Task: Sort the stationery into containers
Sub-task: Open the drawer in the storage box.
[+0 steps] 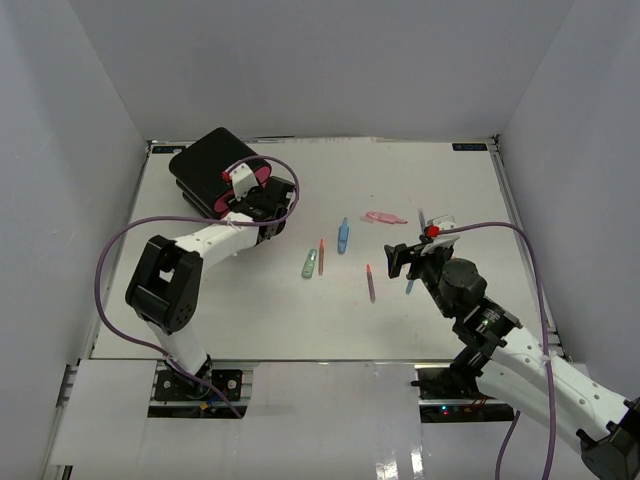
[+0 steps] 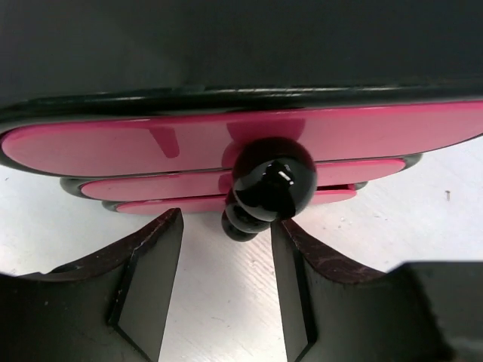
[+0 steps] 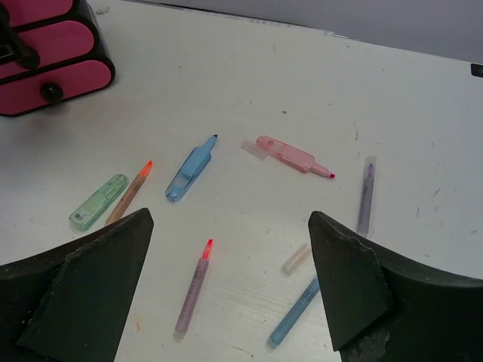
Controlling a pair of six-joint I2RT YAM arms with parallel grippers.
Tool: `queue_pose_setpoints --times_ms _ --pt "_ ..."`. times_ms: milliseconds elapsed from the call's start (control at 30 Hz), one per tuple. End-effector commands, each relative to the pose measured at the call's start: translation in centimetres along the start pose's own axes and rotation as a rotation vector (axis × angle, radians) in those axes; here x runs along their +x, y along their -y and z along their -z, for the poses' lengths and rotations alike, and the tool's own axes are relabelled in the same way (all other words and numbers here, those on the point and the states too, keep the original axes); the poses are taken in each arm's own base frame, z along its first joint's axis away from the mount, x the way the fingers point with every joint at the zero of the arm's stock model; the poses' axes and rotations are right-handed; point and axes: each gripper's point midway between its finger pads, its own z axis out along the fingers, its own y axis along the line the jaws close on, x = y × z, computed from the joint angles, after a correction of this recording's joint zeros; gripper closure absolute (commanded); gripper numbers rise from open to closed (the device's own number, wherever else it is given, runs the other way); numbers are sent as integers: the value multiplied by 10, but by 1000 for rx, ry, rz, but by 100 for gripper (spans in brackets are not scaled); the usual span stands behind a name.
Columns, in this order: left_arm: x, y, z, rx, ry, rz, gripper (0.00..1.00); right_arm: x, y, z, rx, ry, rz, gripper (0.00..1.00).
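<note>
Left gripper [image 2: 225,226]: jaws part-way apart and clamping nothing. The top knob [image 2: 273,179] sits just ahead of them, nearer the jaw on the right of the left-wrist view.
Containers: one black box [image 1: 205,158] holding three pink drawers [image 2: 113,143], stacked, directly ahead of the left jaws.
Knobs: three, black and round. The lower two are partly hidden behind the top knob.
Right gripper [image 3: 230,219]: jaws wide apart, holding nothing, above the white surface [image 3: 226,75].
Stationery: eight loose pieces counted, all on the surface and none in either jaws.
Highlighters: three.
- The green highlighter [image 3: 98,201] lies just beyond the left-of-view jaw.
- The blue highlighter [image 3: 191,168] and pink highlighter [image 3: 290,156] lie ahead of the gap.

Thin pens: four.
- The orange-tipped pen [image 3: 130,194] lies beside the green highlighter.
- The red-tipped lilac pen [image 3: 194,285] and blue pen [image 3: 294,313] lie between the jaws.
- The purple pen [image 3: 366,196] lies beyond the right-of-view jaw.

Small piece: one pale piece [image 3: 296,258], near the right-of-view jaw.
Writing: a mark on the end of the green highlighter, too small to read.
</note>
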Motion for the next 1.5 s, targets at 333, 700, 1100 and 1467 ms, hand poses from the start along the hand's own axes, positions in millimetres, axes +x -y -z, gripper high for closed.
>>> queue_pose_setpoints --times_ms 333,700,1100,1467 --pt "-16 29 -1 104 47 55 37 -3 -3 -2 -11 12 1 10" --pt "-2 22 -11 43 35 11 36 -3 -3 -2 -13 13 -1 10" --pt "-3 18 -19 18 37 23 36 1 -4 -2 -22 3 0 10" --pt "-9 23 -18 25 43 20 49 1 -5 -2 -28 2 -1 10"
